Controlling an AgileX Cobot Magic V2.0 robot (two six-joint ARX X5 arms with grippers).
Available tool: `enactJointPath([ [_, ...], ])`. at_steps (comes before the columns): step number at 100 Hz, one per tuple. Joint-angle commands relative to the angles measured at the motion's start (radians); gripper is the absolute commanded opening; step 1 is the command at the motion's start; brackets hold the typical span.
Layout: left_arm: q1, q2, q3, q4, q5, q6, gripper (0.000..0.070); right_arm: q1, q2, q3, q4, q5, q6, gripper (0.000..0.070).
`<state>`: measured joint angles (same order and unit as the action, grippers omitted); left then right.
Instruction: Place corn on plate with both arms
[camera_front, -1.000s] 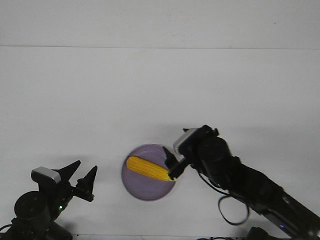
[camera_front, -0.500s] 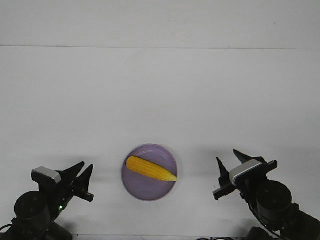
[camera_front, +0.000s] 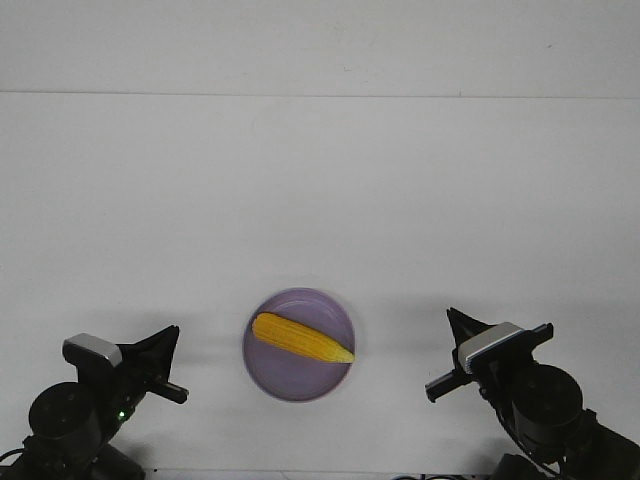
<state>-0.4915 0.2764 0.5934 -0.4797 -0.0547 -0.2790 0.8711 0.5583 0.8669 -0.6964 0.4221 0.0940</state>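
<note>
Left arm (camera_front: 70, 415): lower part cut off by the frame's near edge.
Left tool (camera_front: 160, 365): fingers overlap from this angle; cannot tell whether spread or pressed together; holds nothing.
Plate (camera_front: 270, 375): lavender, on the white surface (camera_front: 320, 190), between the arms.
Corn (camera_front: 300, 338): lies inside the plate, pointed end toward the right arm.
Right tool (camera_front: 490, 350): fingers closed, nothing between them.
Right arm (camera_front: 545, 410): base cut off at the frame's edge.
</note>
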Motion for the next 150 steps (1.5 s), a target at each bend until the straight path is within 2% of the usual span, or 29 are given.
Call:
enactJointPath([
  [1, -0.005, 0.002, 0.004, 0.010, -0.005, 0.001, 0.0015, 0.010, 0.004, 0.010, 0.012, 0.003, 0.014, 0.0015],
  [29, -0.004, 0.001, 0.004, 0.009, -0.005, 0.017, 0.0015, 0.010, 0.004, 0.010, 0.012, 0.003, 0.014, 0.0015],
  [37, 0.040, -0.029, -0.005, 0.029, -0.045, 0.154, 0.0015, 0.010, 0.004, 0.010, 0.012, 0.004, 0.014, 0.0015],
  [43, 0.111, -0.065, -0.054, 0.122, -0.041, 0.245, 0.0015, 0.010, 0.004, 0.010, 0.012, 0.003, 0.014, 0.0015],
  [59, 0.315, -0.190, -0.270, 0.352, -0.035, 0.352, 0.0015, 0.010, 0.004, 0.010, 0.012, 0.003, 0.014, 0.0015],
  [69, 0.416, -0.250, -0.386, 0.394, -0.023, 0.357, 0.0015, 0.010, 0.003, 0.010, 0.012, 0.004, 0.014, 0.0015],
  [80, 0.466, -0.274, -0.470, 0.431, -0.026, 0.360, 0.0015, 0.010, 0.003, 0.010, 0.012, 0.003, 0.014, 0.0015],
  [89, 0.472, -0.274, -0.512, 0.448, -0.027, 0.374, 0.0015, 0.010, 0.004, 0.010, 0.012, 0.003, 0.014, 0.0015],
  [101, 0.472, -0.274, -0.582, 0.543, -0.027, 0.375, 0.0015, 0.010, 0.004, 0.010, 0.013, 0.004, 0.014, 0.0015],
  [150, 0.468, -0.274, -0.579, 0.533, -0.017, 0.372, 0.0015, 0.010, 0.004, 0.010, 0.014, 0.003, 0.014, 0.0015],
])
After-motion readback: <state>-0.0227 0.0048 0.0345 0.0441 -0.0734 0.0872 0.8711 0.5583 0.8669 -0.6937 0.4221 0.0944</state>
